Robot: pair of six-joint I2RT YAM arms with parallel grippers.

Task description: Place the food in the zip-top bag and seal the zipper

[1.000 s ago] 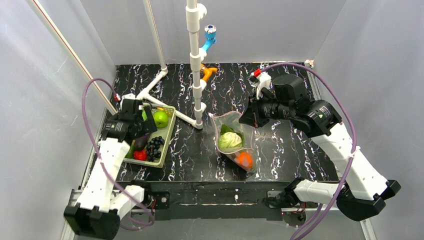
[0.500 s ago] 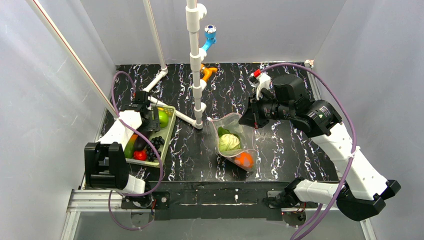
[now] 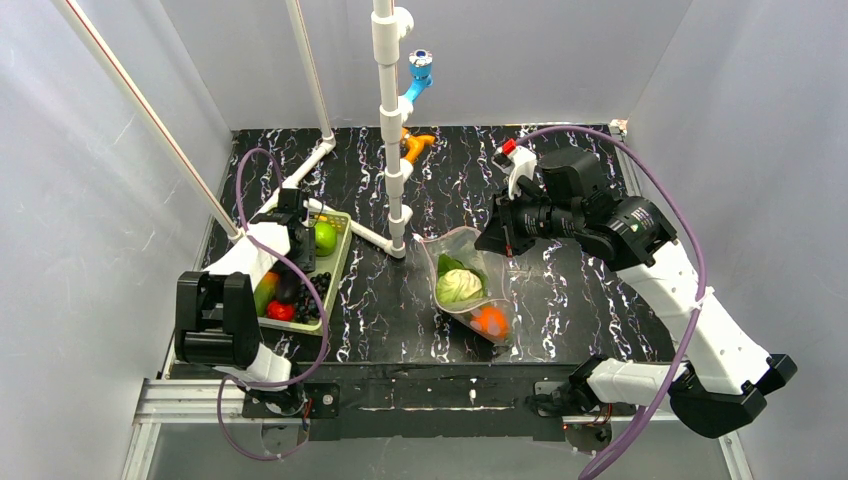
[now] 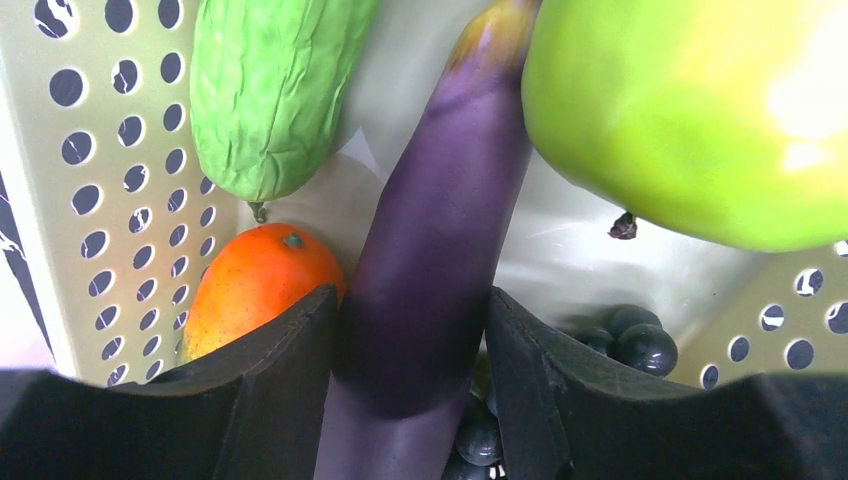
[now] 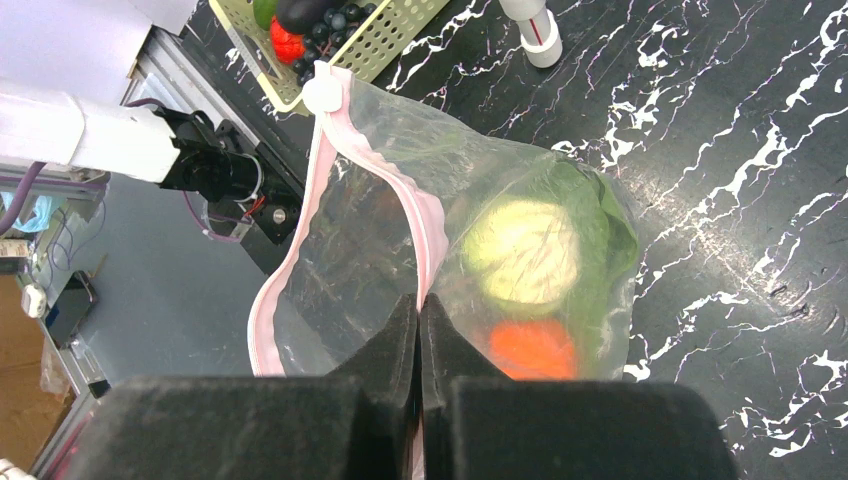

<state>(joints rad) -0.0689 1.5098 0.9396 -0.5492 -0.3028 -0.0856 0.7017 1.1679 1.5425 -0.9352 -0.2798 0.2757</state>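
Note:
My left gripper (image 4: 410, 300) is down in the pale green basket (image 3: 336, 268), shut on the purple piece (image 4: 440, 220), which fills the gap between both fingers. Around it lie a green cucumber (image 4: 265, 90), an orange-red mango (image 4: 250, 285), a big green round fruit (image 4: 690, 110) and dark grapes (image 4: 640, 340). My right gripper (image 5: 419, 305) is shut on the pink zipper (image 5: 400, 205) of the clear zip-top bag (image 3: 450, 250), lifting one lip so the mouth gapes. Inside the bag lie a pale green leafy piece (image 5: 525, 250) and an orange piece (image 5: 530, 345).
A white pipe frame (image 3: 390, 130) stands upright behind the bag, with a foot (image 3: 398, 248) close to the bag's mouth and pipes running to the basket's far side. A red piece (image 3: 280, 310) lies at the basket's near end. The table's front edge (image 3: 430, 365) is just below the bag.
The left arm has folded down and its gripper has dropped into the basket onto the purple piece. The right gripper holds the bag's lip in nearly the same place.

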